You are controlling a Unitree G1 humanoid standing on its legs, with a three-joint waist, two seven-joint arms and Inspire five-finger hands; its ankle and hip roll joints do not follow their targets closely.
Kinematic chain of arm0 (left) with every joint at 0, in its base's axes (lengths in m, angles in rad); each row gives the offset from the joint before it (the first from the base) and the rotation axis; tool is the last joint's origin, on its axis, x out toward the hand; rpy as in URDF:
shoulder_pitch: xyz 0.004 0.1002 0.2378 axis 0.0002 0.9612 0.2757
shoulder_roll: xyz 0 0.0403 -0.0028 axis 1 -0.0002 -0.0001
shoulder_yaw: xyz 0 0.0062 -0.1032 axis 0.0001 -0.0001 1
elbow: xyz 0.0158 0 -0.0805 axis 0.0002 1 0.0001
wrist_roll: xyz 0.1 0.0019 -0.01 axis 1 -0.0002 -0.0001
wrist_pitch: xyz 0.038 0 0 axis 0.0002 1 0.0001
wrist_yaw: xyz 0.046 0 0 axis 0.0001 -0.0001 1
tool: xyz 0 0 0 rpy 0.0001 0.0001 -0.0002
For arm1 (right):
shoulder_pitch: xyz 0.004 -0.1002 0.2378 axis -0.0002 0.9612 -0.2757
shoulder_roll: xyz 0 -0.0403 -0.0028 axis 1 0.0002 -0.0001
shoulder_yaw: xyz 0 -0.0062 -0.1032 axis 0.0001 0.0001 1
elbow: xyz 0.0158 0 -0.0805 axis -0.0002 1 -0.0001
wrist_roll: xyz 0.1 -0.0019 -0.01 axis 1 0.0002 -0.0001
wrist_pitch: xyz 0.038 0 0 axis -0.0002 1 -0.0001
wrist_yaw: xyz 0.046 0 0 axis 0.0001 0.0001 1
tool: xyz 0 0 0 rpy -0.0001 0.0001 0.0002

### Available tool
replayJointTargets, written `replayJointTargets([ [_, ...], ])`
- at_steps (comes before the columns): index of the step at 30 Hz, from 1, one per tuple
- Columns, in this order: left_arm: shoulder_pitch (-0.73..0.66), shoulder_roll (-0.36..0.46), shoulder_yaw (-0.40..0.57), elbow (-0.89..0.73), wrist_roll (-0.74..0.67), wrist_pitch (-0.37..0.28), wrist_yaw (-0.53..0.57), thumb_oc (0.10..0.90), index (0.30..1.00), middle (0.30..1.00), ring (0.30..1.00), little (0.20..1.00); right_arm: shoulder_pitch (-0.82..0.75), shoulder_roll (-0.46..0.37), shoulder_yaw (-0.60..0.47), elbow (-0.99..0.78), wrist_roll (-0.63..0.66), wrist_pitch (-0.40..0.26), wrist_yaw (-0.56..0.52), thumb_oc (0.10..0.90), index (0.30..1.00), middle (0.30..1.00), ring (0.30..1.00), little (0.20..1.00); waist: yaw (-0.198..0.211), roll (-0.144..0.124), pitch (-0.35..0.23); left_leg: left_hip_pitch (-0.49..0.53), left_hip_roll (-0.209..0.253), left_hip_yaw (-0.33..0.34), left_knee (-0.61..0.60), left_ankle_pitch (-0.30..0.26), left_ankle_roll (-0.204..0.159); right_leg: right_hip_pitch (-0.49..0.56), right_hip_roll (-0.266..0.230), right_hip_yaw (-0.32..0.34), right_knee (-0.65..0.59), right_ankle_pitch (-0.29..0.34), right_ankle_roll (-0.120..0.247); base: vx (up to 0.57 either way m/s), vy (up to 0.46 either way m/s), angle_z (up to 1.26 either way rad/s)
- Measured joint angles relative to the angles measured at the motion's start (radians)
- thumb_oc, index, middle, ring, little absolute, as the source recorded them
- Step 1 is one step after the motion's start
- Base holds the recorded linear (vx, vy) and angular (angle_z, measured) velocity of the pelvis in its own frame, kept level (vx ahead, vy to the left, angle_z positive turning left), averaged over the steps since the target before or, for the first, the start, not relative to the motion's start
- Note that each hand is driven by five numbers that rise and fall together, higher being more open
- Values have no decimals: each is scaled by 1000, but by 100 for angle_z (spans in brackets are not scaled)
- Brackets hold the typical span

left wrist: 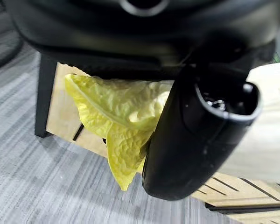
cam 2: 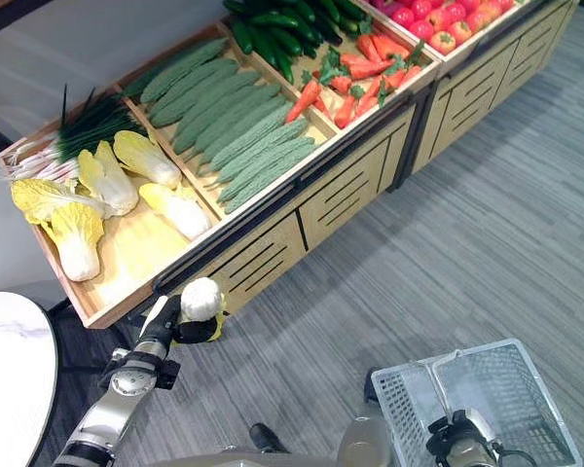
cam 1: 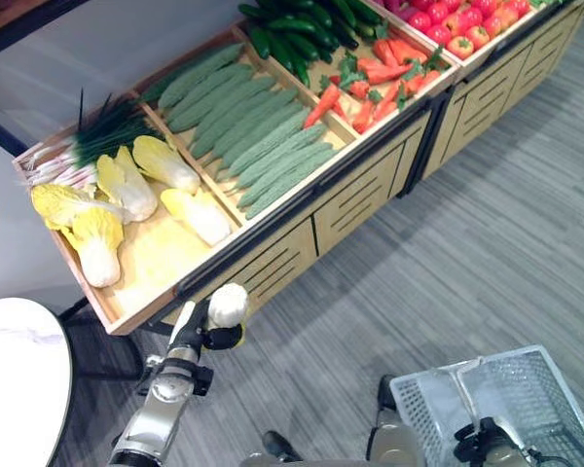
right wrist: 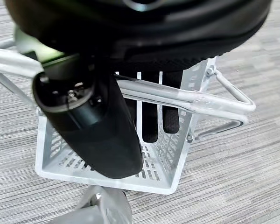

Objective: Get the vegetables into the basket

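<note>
The left hand (cam 1: 214, 334) is at about 7 o'clock in the head views, just in front of the lower edge of the wooden produce stand (cam 1: 302, 229). Its fingers are curled and clamped on a napa cabbage (cam 1: 228, 305); in the left wrist view the yellow-green leaves (left wrist: 119, 116) hang below the palm, and the dark thumb (left wrist: 196, 135) presses against them. The cabbage is lifted free of the stand and is above the grey floor (cam 1: 467, 253).

The right hand (right wrist: 98, 126) is at about 5 o'clock and holds the handle (right wrist: 177, 97) of the wire basket (cam 1: 540, 389). The fingers (right wrist: 170, 119) wrap over the metal bar and the thumb closes from the other side. The basket hangs above the floor, and I see no vegetable inside it.

On the stand, at about 10 o'clock, more napa cabbages (cam 1: 127, 209) lie in the nearest compartment, with green onions (cam 1: 92, 141) behind them. Toward 12 o'clock there are bitter gourds (cam 1: 248, 126), then carrots (cam 1: 384, 73) and cucumbers (cam 1: 297, 29), and at about 1 o'clock there are apples (cam 1: 462, 24). A white round desk (cam 1: 19, 384) shows at 8 o'clock, well apart from the basket.
</note>
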Motion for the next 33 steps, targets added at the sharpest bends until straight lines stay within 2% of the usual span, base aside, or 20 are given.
replayJointTargets([
  [3, -18, -11, -22, 1, -12, -1, 2, 400, 300, 300, 300, 300, -9, -12, -4, 2, 33, -8, -2, 400, 300, 300, 300, 300, -13, 29, 30, -9, 22, 0, 9, 7, -10, -8, 20, -2, 1, -13, -18, 17, -231, -5],
  [10, -22, -22, -31, 37, -39, 0, 7, 400, 300, 300, 300, 300, -33, -5, -32, 20, 39, -19, -5, 400, 300, 300, 300, 300, -11, 43, 61, -5, 73, -12, 71, 27, -21, -14, 65, 30, 1, -31, -46, 39, -200, -21],
  [13, -11, -21, -23, 36, -55, -1, 12, 400, 300, 300, 300, 300, -42, 2, -32, 29, 53, -23, -3, 400, 300, 300, 300, 300, -1, 33, 71, -13, 108, -116, 153, 43, -25, -27, 84, 70, 35, -43, -65, 63, -209, -52],
  [14, 9, -18, 10, 30, -73, -6, 21, 400, 300, 300, 300, 300, -64, 27, -8, 44, 61, -33, -5, 400, 300, 300, 300, 300, 20, -14, 94, -36, 128, -229, 291, 45, -19, -46, 101, 143, 83, -60, -96, 119, -309, -134],
  [15, 31, -17, 40, 26, -83, -19, 30, 400, 300, 300, 300, 300, -87, 46, 17, 59, 65, -34, -1, 400, 300, 300, 300, 300, 49, -48, 93, -76, 131, -349, 372, 53, -9, -75, 106, 201, 105, -67, -113, 58, -242, -155],
  [16, 43, -14, 47, 31, -88, -26, 37, 400, 300, 300, 300, 300, -95, 56, 24, 61, 66, -41, -1, 400, 300, 300, 300, 300, 65, -57, 91, -85, 129, -423, 372, 3, -69, -80, 110, 233, 100, -68, -128, 69, -180, -115],
  [17, 52, -16, 49, 30, -89, -25, 38, 400, 300, 300, 300, 300, -99, 59, 25, 60, 67, -45, -2, 400, 300, 300, 300, 300, 58, -66, 94, -110, 123, -485, 353, -48, -110, -83, 120, 262, 91, -66, -133, 52, -65, -96],
  [18, 40, -17, 44, 26, -97, -31, 39, 400, 300, 300, 300, 300, -111, 68, 39, 65, 70, -44, -4, 400, 300, 300, 300, 300, 80, -88, 109, -136, 107, -523, 206, -46, -122, -87, 132, 296, 64, -58, -138, 151, -59, -70],
  [19, 21, -17, 33, 28, -108, -32, 38, 400, 300, 300, 300, 300, -113, 74, 41, 69, 74, -45, -5, 400, 300, 300, 300, 300, 86, -95, 114, -170, 109, -520, 115, -10, -117, -87, 146, 298, 50, -51, -144, 123, -10, -71],
  [21, -13, -16, 10, 32, -108, -33, 39, 400, 300, 300, 300, 300, -119, 72, 38, 65, 76, -45, -7, 400, 300, 300, 300, 300, 88, -100, 126, -238, 94, -515, 45, 43, -115, -79, 149, 303, 30, -50, -144, 193, 76, -33],
  [22, -33, -20, 2, 31, -109, -38, 38, 400, 300, 300, 300, 300, -127, 65, 36, 63, 77, -44, -7, 400, 300, 300, 300, 300, 99, -112, 152, -259, 67, -519, -2, 73, -103, -71, 144, 308, 25, -50, -144, 211, 108, -38],
  [23, -40, -20, 1, 34, -114, -40, 38, 400, 300, 300, 300, 300, -135, 60, 41, 60, 77, -43, -9, 400, 300, 300, 300, 300, 95, -115, 168, -282, 39, -552, -31, 72, -104, -62, 139, 328, 16, -51, -143, 247, 180, -70],
  [24, -54, -22, 0, 44, -128, -41, 40, 400, 300, 300, 300, 300, -148, 49, 41, 59, 77, -41, -12, 400, 300, 300, 300, 300, 105, -129, 195, -296, -20, -617, -33, 61, -99, -61, 123, 362, 12, -55, -136, 80, 101, -75],
  [25, -53, -27, 1, 44, -128, -41, 42, 400, 300, 300, 300, 300, -155, 38, 42, 60, 77, -40, -14, 400, 300, 300, 300, 300, 110, -120, 200, -296, -41, -628, -33, 33, -94, -56, 126, 385, -6, -64, -123, 110, 132, -109],
  [26, -43, -30, 1, 44, -128, -41, 42, 400, 300, 300, 300, 300, -159, 21, 44, 57, 76, -42, -15, 400, 300, 300, 300, 300, 121, -102, 206, -283, -52, -671, -34, -27, -73, -57, 133, 411, -5, -70, -113, 2, 89, -147],
  [27, -35, -30, 7, 47, -128, -40, 42, 400, 300, 300, 300, 300, -162, 9, 41, 50, 76, -45, -23, 400, 300, 300, 300, 300, 150, -88, 221, -269, -69, -685, -27, 21, -9, -62, 137, 414, 12, -66, -73, 17, 92, -136],
  [28, -34, -23, 16, 40, -128, -42, 49, 400, 300, 300, 300, 300, -164, 13, 37, 51, 76, -44, -24, 400, 300, 300, 300, 300, 153, -87, 232, -263, -69, -671, -16, 29, -3, -69, 139, 382, 58, -84, -58, 15, 184, -104],
  [29, -26, 2, 22, 31, -128, -42, 65, 400, 300, 300, 300, 300, -147, 28, 41, 47, 77, -45, -10, 400, 300, 300, 300, 300, 151, -99, 240, -251, -86, -654, -3, 46, 14, -30, 132, 389, 60, -90, -57, 24, 127, -50],
  [31, -19, 23, 39, 28, -128, -43, 69, 400, 300, 300, 300, 300, -142, 55, 40, 56, 78, -44, -16, 400, 300, 300, 300, 300, 149, -107, 244, -224, -120, -620, 0, 50, 69, 11, 96, 416, 1, -57, -19, 71, 236, -33],
  [33, -28, 26, 45, 41, -128, -43, 74, 400, 300, 300, 300, 300, -149, 56, 40, 48, 79, -34, -14, 400, 300, 300, 300, 300, 140, -111, 245, -195, -138, -605, -7, 44, 89, 31, 77, 422, 2, -63, -6, 102, 279, -15],
])
